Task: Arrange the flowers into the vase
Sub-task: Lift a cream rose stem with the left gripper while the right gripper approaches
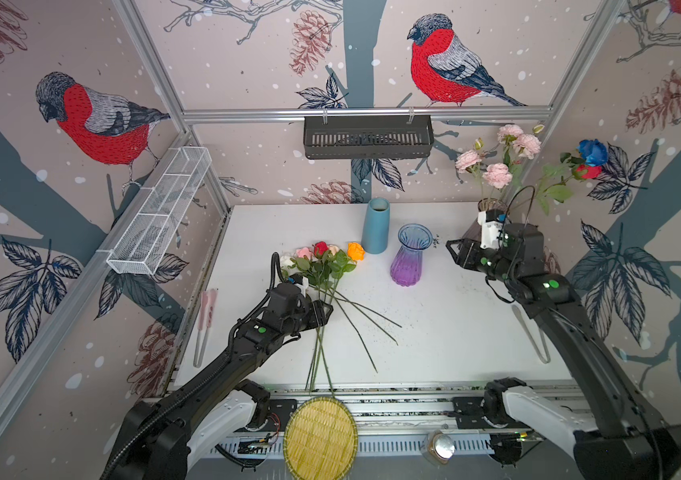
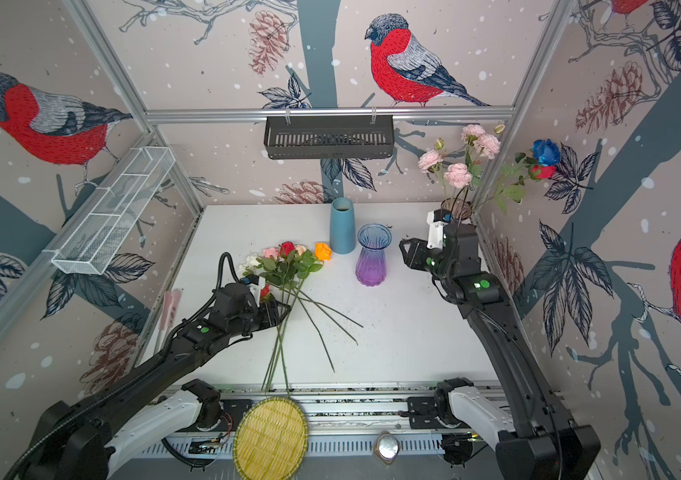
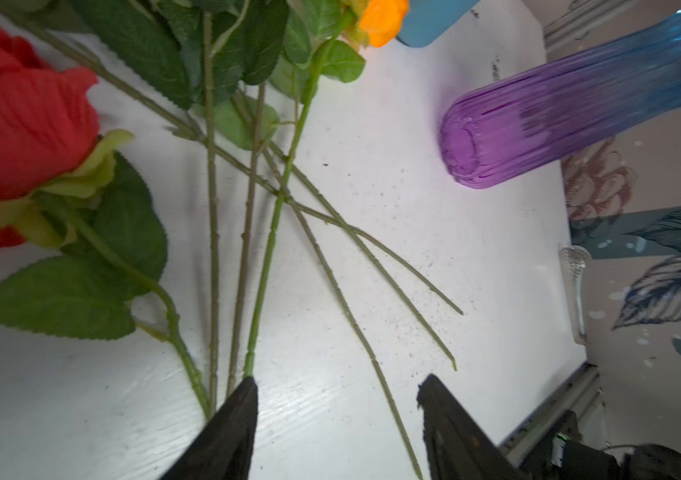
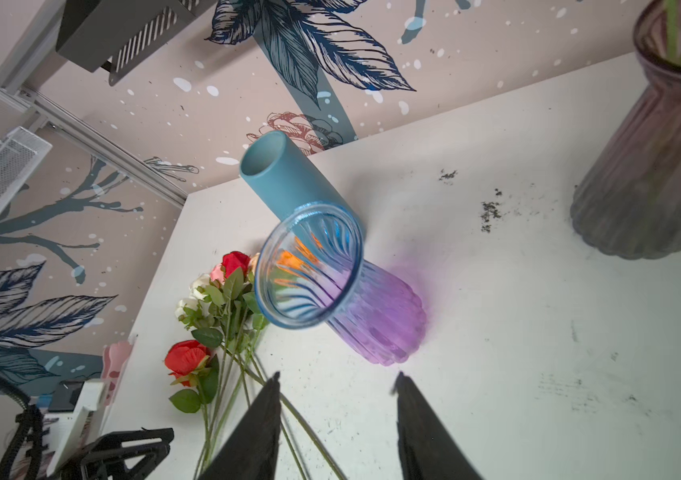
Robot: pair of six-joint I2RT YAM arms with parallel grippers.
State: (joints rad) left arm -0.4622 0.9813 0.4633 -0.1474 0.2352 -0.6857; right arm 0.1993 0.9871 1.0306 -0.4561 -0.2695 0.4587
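Several flowers [image 1: 322, 257] lie in a bunch on the white table [image 1: 455, 332], heads to the back and stems [image 3: 247, 257] fanned toward the front. My left gripper [image 1: 327, 312] [image 3: 338, 379] hovers open over the stems; one thin stem runs between its jaws, untouched as far as I can tell. A dark glass vase [image 1: 492, 205] [image 4: 662, 166] at the back right holds pink peonies [image 1: 496, 174], a blue rose [image 1: 593, 151] and a red one. My right gripper [image 1: 453, 249] [image 4: 338, 374] stands open and empty beside a purple-blue glass vase [image 1: 409, 255].
A blue cylinder vase [image 1: 376, 226] stands behind the purple one. Pink tongs [image 1: 205, 320] lie at the table's left edge, metal tongs [image 1: 534, 336] at its right. A bamboo tray [image 1: 320, 436] and a jar [image 1: 438, 446] sit at the front rail. A black basket [image 1: 367, 137] hangs at the back.
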